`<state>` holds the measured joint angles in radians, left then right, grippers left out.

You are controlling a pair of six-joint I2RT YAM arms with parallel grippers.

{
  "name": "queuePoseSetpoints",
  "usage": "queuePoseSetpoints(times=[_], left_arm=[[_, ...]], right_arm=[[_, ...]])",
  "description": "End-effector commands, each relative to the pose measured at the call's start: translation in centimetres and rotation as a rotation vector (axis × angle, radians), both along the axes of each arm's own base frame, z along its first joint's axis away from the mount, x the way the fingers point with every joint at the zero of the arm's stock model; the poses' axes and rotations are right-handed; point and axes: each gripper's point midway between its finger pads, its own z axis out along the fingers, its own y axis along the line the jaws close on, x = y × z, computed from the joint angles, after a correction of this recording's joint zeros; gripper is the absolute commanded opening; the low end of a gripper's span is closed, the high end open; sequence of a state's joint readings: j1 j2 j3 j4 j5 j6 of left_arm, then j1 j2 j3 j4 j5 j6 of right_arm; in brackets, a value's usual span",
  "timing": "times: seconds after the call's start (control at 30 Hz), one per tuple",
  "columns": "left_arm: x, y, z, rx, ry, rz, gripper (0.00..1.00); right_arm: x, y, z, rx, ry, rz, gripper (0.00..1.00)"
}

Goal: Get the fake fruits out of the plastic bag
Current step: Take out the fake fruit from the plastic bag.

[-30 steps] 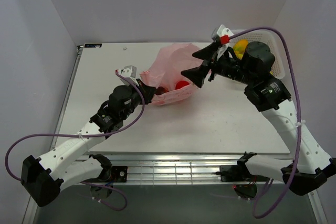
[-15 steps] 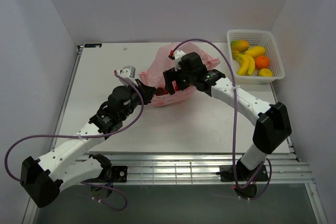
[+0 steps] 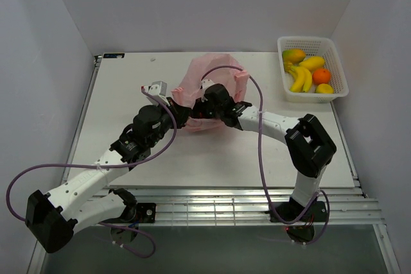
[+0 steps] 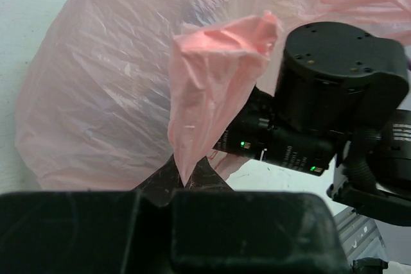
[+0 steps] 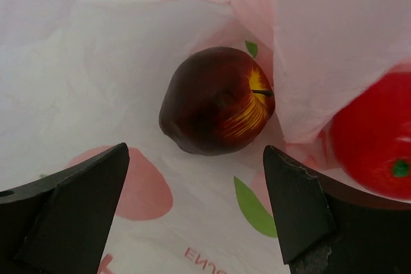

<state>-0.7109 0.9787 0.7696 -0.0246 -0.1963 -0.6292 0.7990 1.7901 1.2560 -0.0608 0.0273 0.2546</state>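
Pinching the bag (image 4: 103,94) rim, the left gripper (image 4: 187,181) props the mouth open toward the near edge of the counter (image 3: 128,88) so the right gripper (image 5: 196,158), spread wide and empty inside, can frame the dark apple (image 5: 215,101).

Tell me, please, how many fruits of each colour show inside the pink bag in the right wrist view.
Dark red apple: 1
Bright red fruit: 1
Total: 2 showing inside the plastic bag; its folds may hide others.
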Motion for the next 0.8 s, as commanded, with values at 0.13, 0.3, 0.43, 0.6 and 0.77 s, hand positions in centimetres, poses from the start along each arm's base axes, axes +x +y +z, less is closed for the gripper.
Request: queuePoseSetpoints(times=[0.13,0.3,0.43,0.6,0.77], left_arm=[[-0.2,-0.3,-0.4,-0.001,0.007,-0.011,0.00],[-0.1,-0.4,-0.3,0.000,0.005,-0.014,0.00],[-0.1,-0.5,-0.4,0.002,0.009,-0.020,0.00],[-0.3,-0.7,-0.5,0.001,0.012,-0.035,0.00],[-0.5,-0.9,-0.5,-0.003,0.016,-0.053,0.00]], right_arm=[[1.8,1.1,-2.2,0.019,-0.013,-0.084,0.90],[2.1,1.6,-5.2,-0.008,0.023,-0.091,0.90],[2.6,1.6,-5.8,-0.015,0.015,-0.109,0.91],[3.3,0.9,-5.4,-0.011,-0.037,-0.148,0.99],[3.5,1.2,-4.0,0.014,-0.077,-0.129,0.97]])
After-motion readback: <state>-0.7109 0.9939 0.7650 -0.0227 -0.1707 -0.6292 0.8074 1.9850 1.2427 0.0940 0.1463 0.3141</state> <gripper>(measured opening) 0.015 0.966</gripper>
